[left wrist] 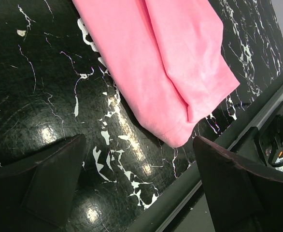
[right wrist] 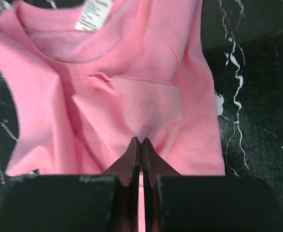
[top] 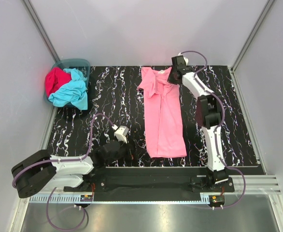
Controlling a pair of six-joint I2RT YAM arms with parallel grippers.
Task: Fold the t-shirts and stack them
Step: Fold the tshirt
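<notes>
Fabric near the collar of the pink t-shirt (top: 164,116) is pinched by the right claw (right wrist: 141,141). Spread left claw (left wrist: 139,140) hovers nearer its hem.

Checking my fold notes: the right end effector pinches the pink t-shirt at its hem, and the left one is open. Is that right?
Not the hem. The right end effector is shut on the pink t-shirt at its collar end, close to the neck label, as the right wrist view shows. The left end effector is open, as you noted.
</notes>
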